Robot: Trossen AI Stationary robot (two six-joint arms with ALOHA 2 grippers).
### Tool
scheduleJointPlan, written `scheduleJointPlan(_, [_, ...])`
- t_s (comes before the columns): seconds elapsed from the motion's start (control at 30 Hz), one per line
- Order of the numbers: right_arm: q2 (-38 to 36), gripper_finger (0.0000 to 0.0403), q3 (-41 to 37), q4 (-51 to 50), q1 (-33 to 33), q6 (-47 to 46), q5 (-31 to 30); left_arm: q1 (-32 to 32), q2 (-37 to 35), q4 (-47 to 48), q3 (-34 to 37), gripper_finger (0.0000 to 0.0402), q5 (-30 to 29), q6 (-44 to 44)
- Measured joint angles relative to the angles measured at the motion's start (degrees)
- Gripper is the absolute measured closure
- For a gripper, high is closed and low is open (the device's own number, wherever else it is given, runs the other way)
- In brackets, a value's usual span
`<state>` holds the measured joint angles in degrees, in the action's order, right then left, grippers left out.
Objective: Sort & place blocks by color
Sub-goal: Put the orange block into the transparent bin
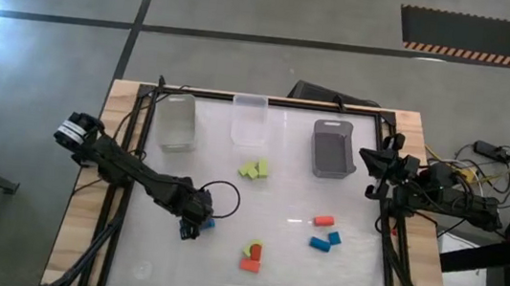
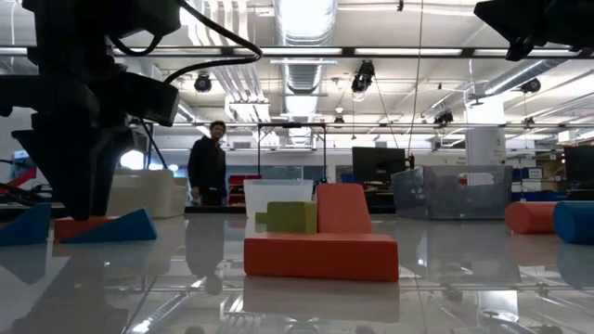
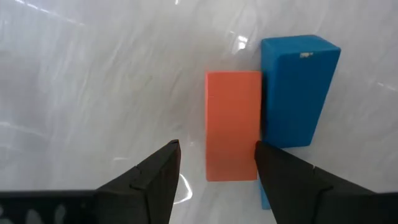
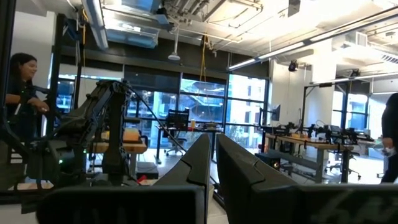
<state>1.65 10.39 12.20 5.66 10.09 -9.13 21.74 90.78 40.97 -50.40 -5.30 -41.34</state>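
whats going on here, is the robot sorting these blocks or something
Yes, it looks mid-sort. The left gripper is low over the table with open fingers straddling an orange block that lies against a blue block; it grips nothing. The right gripper is shut and waits at the table's right edge. Green blocks and other orange and blue ones lie scattered; the three bins look empty.

Glossy, mirror-smooth white surface [image 1: 223, 255], streaked with glare, edged in pale bare wood. Matt, smooth plastic-looking orange block [image 3: 232, 124] and blue block [image 3: 297, 87], clean flat faces. Clear glossy plastic bin [image 1: 249, 120]; frosted bin [image 1: 177, 120]; opaque grey matt bin [image 1: 334, 149]. Dark matt left gripper [image 3: 214, 158] fingers. Polished grey concrete floor [image 1: 53, 53].
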Motion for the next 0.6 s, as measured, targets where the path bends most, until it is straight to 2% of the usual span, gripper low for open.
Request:
scheduleJointPlan(0.23, [0.0, 0.0385, 0.0, -0.1, 0.0, 0.0, 0.0, -0.2, -0.1, 0.3, 1.1, 0.0208, -4.3, -0.2])
scheduleJointPlan(0.6, [0.0, 0.0385, 0.0, -0.4, 0.0, -0.3, 0.0, -0.7, -0.4, 0.1, 1.2, 0.0208, -6.6, 0.0])
